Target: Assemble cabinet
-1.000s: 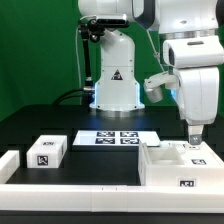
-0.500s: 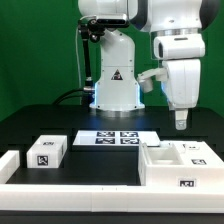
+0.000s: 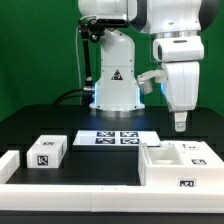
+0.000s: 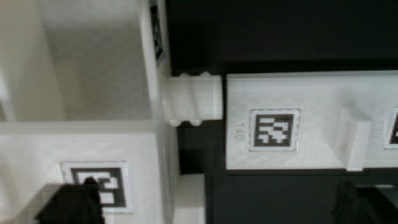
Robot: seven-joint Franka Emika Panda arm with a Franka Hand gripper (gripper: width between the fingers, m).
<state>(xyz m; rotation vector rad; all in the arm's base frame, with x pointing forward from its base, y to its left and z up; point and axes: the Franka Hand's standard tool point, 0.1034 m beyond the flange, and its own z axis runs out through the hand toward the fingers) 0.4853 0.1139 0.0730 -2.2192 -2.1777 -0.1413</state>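
Exterior view's left of the table (image 3: pixel 30 125): small tagged block (image 3: pixel 45 152), probably parked as a spare part. Centre: marker board (image 3: pixel 120 139). Exterior view's right: cabinet (image 3: pixel 180 166), open side up, likely to receive parts, with the tool (image 3: pixel 180 123) hanging above it, spread wide and empty.

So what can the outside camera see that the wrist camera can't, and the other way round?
Only the exterior view shows the arm's base, the marker board, the small white block with two tags, and the gripper hanging above the cabinet without touching it. Only the wrist view shows, up close, a ribbed white knob sticking out from a white wall, next to a tag. Both views show the white cabinet with its black-and-white tags, and nothing held in the gripper.
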